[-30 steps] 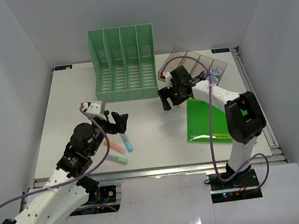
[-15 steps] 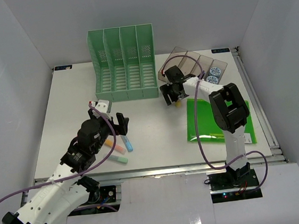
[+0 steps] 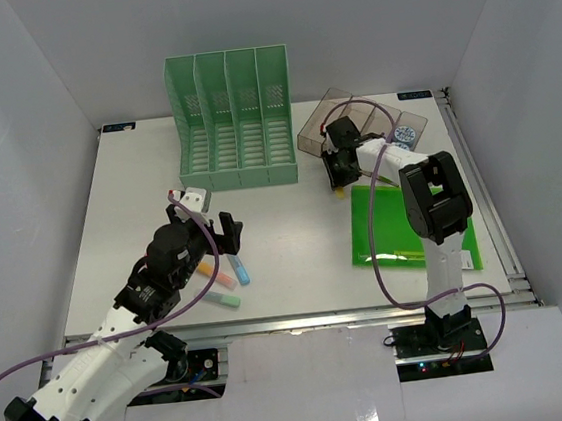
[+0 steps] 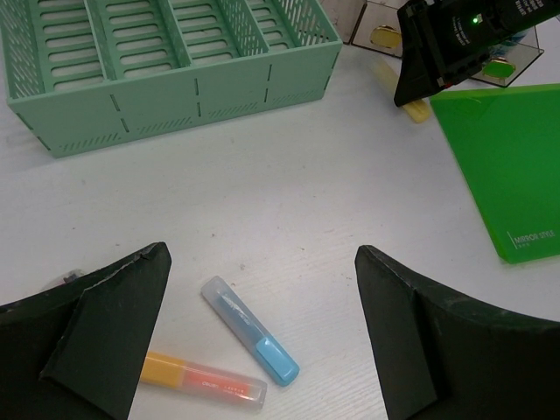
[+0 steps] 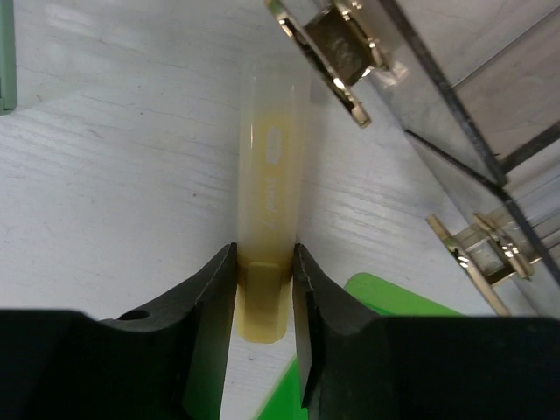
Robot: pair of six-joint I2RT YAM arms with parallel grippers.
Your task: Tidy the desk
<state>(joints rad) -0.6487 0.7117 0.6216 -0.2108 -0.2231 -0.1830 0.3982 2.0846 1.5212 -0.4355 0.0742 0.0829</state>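
The white desk (image 3: pixel 283 225) carries everything. My right gripper (image 5: pixel 264 262) is shut on a yellow highlighter (image 5: pixel 274 166) that lies on the desk beside the clear organizer (image 5: pixel 472 79); both jaws press the highlighter's cap end. In the top view the right gripper (image 3: pixel 339 176) sits at the back right, just above a green folder (image 3: pixel 403 223). My left gripper (image 4: pixel 262 254) hangs open above a blue highlighter (image 4: pixel 249 330) and an orange one (image 4: pixel 203 381), touching neither.
A green slotted file rack (image 3: pixel 234 125) stands at the back. A third, green highlighter (image 3: pixel 222 299) lies near the front edge. The clear organizer (image 3: pixel 373 125) holds binder clips (image 5: pixel 337 44) and small round items.
The right gripper moved back toward the clear organizer, came down and closed on the yellow highlighter. The left arm shifted slightly forward early on, then stayed still and open.
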